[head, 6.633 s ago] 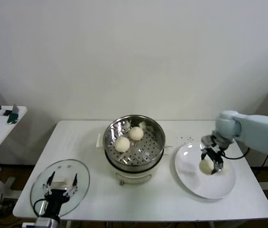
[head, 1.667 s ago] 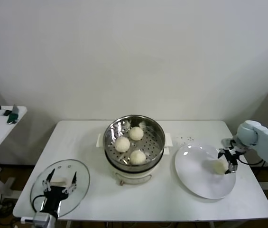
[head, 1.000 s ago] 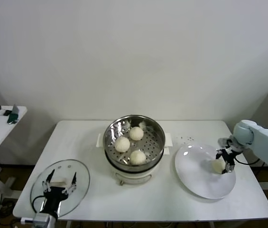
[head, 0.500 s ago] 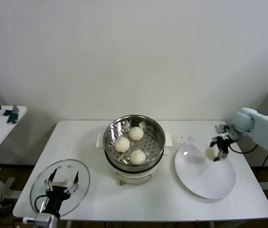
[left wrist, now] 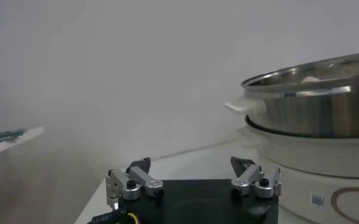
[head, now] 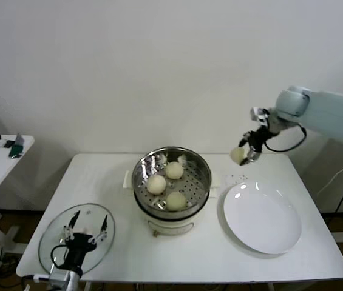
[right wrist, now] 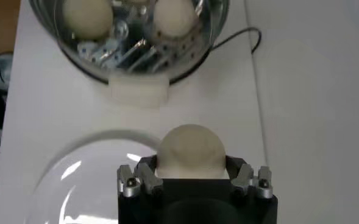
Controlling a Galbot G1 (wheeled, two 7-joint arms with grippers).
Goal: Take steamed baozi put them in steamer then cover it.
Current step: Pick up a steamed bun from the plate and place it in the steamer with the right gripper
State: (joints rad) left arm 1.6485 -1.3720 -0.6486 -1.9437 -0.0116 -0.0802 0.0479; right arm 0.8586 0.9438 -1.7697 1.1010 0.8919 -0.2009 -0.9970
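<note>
Your right gripper (head: 247, 150) is clamped on one steamed baozi (head: 238, 156), held in the air above the table (head: 317, 254), between the steamer (head: 172, 177) and the white plate (head: 262, 217) and toward the wall. The plate carries no buns. Three baozi sit on the steamer's perforated floor, lid off. Your left gripper (head: 86, 233) is parked at the table's near left corner, fingers spread wide, hovering over the glass lid (head: 56, 233) and gripping nothing.
</note>
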